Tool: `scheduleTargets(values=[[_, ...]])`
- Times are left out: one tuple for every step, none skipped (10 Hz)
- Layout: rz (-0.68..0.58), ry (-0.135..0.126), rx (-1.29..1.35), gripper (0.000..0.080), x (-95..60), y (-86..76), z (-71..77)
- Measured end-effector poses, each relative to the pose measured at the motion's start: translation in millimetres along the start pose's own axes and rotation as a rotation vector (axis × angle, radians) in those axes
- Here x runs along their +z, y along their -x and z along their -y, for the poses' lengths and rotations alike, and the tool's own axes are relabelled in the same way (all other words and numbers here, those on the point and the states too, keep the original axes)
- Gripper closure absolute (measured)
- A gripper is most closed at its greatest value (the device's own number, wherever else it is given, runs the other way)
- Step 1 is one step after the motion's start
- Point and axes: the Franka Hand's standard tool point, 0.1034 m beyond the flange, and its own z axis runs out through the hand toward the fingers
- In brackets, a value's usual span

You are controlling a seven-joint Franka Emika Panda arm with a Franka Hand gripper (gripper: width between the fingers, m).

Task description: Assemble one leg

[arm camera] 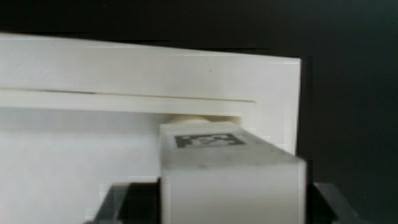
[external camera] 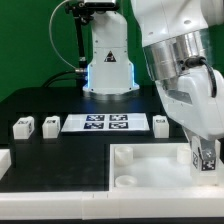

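My gripper is shut on a leg, a small white block with a black-and-white marker, held at the near right corner of the large white tray. In the wrist view the leg fills the space between my gripper's dark fingers. Its marker faces the camera and its far end meets the tray's white edge. Three more legs lie on the black table: two at the exterior view's left and one at the right.
The marker board lies flat between the loose legs. The robot's base stands behind it. Another white part shows at the exterior view's left edge. The arm's bulk hangs over the tray's right side.
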Motion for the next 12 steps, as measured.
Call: scheduleTargets(values=[[0.0,0.001,-0.025,0.0492,0.4,-0.1,-0.3],[0.0,0.001,-0.026,0.0272,0.7,-0.2,-0.5],[0.0,0.007,-0.136,0.0272,0.9,0.2,-0.9],[0.015,0.078,-0.346,0.0175,1.1,7.8,-5.2],[0.014,0.132,-0.567,0.0157,0.5,13.2,-7.0],[0.01,0.117,-0.654,0.0157,0.5,10.8,-4.7],[0.016,0.119,-0.775,0.0151,0.5,9.3,-5.0],[0.017,0.124,-0.885,0.0151,0.6,10.1,-5.0],[-0.013,0.156,-1.039,0.015,0.3,15.0,-3.5],[-0.031,0.177,-1.234,0.015,-0.2,19.0,-0.5],[-0.023,0.183,-1.374,0.015,-0.3,15.0,0.9],[-0.012,0.189,-1.582,0.015,-2.3,6.3,4.3]])
